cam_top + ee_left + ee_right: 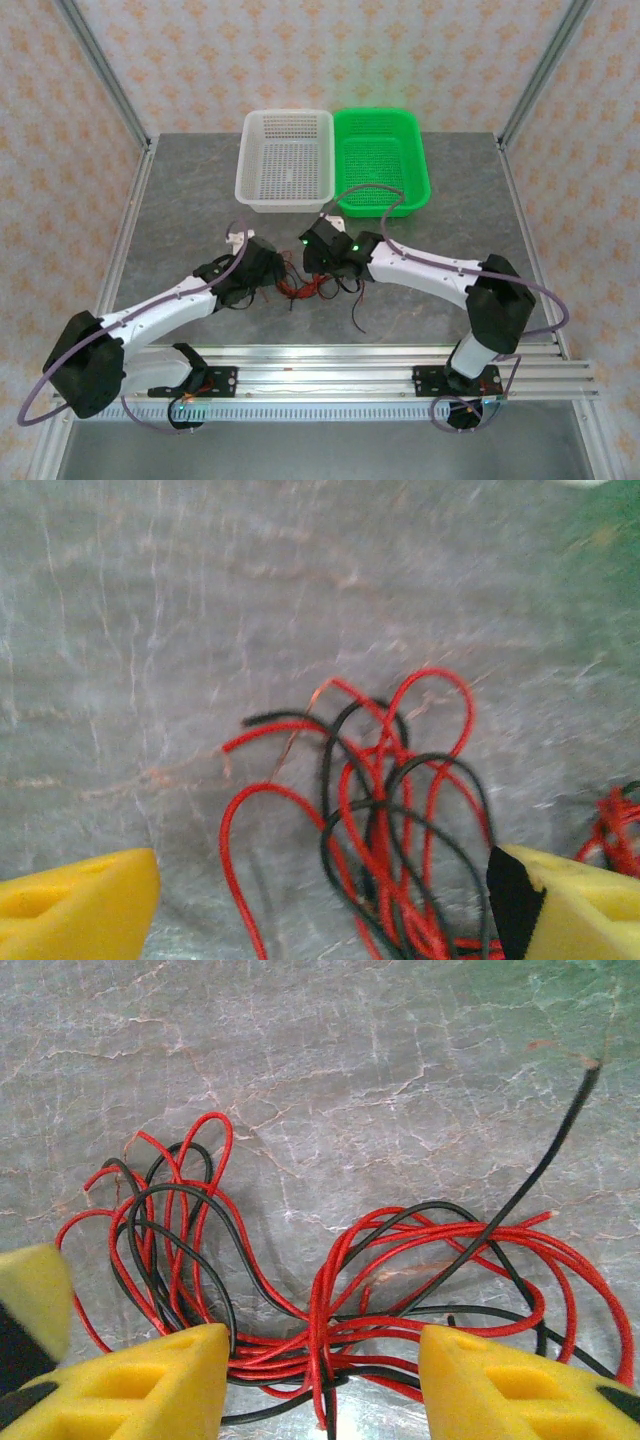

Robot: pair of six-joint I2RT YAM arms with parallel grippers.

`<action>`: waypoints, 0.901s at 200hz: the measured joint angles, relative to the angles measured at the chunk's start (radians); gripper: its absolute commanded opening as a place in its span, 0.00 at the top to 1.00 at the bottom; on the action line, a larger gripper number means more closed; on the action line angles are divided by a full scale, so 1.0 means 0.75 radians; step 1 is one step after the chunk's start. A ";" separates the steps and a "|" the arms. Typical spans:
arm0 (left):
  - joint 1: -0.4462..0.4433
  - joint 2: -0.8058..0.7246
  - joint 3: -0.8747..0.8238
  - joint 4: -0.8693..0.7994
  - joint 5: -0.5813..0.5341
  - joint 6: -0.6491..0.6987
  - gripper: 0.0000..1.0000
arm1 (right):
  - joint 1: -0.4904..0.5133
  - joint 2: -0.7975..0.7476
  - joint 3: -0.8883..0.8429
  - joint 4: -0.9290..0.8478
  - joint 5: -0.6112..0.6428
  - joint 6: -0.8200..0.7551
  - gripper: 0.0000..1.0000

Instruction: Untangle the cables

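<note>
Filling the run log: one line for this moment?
cables: tangled on table | left tool: open, around cables | right tool: open, around cables

Some cables (318, 1320) beyond bottom edge

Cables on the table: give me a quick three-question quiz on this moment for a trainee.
1. True or false: the cables lie inside the green basket.
2. What colours are the cables? A) red and black B) blue and white C) all yellow
3. Fill in: the right gripper is ___, with one finger on either side of the tangle.
Key: 1 false, they lie on the table; 2 A; 3 open.
</note>
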 measured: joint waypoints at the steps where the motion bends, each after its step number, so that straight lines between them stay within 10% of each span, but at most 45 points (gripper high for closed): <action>1: 0.001 0.001 -0.003 0.003 0.003 0.000 0.15 | 0.001 0.002 0.001 0.000 0.001 -0.002 0.48; 53: 0.020 0.165 -0.056 0.211 0.159 -0.012 0.30 | 0.002 0.150 -0.010 0.052 -0.046 -0.006 0.50; 103: 0.024 0.259 -0.132 0.341 0.161 -0.030 0.67 | 0.002 0.250 -0.106 0.122 -0.068 0.016 0.62; 180: 0.039 0.272 -0.136 0.339 0.096 -0.065 0.72 | 0.002 0.133 -0.276 0.149 0.123 0.146 0.82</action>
